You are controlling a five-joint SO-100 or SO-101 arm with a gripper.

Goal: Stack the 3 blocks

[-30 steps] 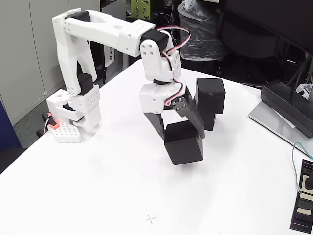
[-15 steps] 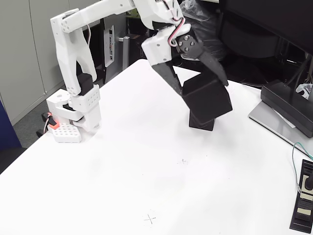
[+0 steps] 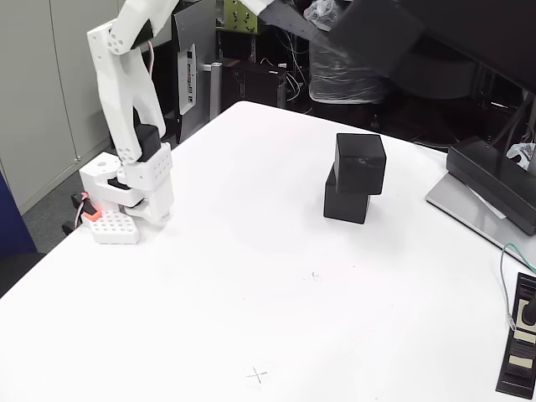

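Third block [image 3: 374,35] rides high at the far top edge, blurred, clamped between my fingers [image 3: 335,35], lifted well clear so it can pass over the stack. Two blocks [image 3: 356,177] are stacked right of centre on the tabletop [image 3: 209,285], upper one offset rightward. Judgement: the drop needs careful centring, given that overhang.
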